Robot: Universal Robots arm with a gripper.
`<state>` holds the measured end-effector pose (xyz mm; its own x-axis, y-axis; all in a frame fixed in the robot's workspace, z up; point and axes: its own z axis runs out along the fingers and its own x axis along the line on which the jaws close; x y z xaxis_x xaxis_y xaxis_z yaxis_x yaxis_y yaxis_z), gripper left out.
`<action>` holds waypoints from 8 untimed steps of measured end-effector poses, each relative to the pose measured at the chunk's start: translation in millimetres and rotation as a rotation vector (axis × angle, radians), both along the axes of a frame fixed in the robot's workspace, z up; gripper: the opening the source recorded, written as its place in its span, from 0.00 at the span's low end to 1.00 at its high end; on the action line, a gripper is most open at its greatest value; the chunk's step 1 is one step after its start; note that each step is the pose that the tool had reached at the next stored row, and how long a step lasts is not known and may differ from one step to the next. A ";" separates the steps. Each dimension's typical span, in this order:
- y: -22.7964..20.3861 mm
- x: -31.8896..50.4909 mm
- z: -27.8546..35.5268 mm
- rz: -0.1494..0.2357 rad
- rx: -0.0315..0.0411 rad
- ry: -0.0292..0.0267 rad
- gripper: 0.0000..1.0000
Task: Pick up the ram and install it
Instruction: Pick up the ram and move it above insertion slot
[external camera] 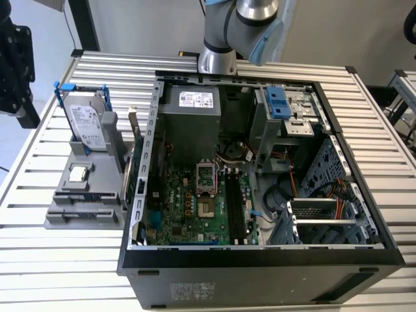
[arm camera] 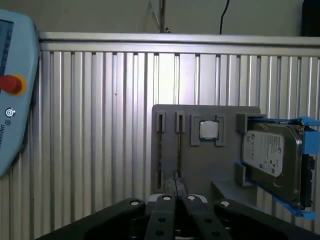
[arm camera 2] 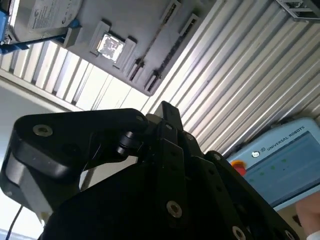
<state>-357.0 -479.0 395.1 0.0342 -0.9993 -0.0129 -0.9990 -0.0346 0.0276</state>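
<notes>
teach pendant [arm camera: 15,100]: pale blue, with a red button [arm camera: 11,84] on its face; well apart from the fixture.
table [arm camera: 90,150]: ribbed aluminium slats, carrying the fixture and the computer case.
fixture [arm camera: 200,165]: flat grey tray with cut pockets, holding spare parts; in the exterior view, just beside the case on the exterior view's left.
ram [arm camera: 179,150]: not yet picked up; standing on edge in a narrow slot of the fixture, seen as a thin dark line, next to a second like slot, on the side of the processor chip away from the hard drive.
gripper [arm camera: 176,187]: black, fingers drawn together, pinching nothing visible; aimed toward the slot end of the fixture, apart from the ram.
processor chip [arm camera: 208,129]: flat in a square pocket, between the ram slots and the hard drive.
hard drive [arm camera: 270,160]: silver, labelled, propped upright in a blue caddy [arm camera: 305,122] at one end of the fixture.
computer case [external camera: 260,260]: black tower on its side, open on top, to the exterior view's right of the fixture.
motherboard [external camera: 188,208]: green, flat on the case floor, toward the exterior view's left.
memory slots [external camera: 235,208]: long, black, side by side, just to the exterior view's right of the processor socket [external camera: 207,188]; cannot tell whether filled.
robot arm [external camera: 240,26]: grey with pale blue caps, rising behind the case.
</notes>
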 end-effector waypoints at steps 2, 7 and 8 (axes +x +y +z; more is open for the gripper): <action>0.0 0.0 0.0 0.036 -0.0001 0.0000 0.00; 0.0 0.0 -0.1 0.128 0.0000 -0.0002 0.00; 0.0 0.0 -0.2 0.146 0.0000 -0.0003 0.00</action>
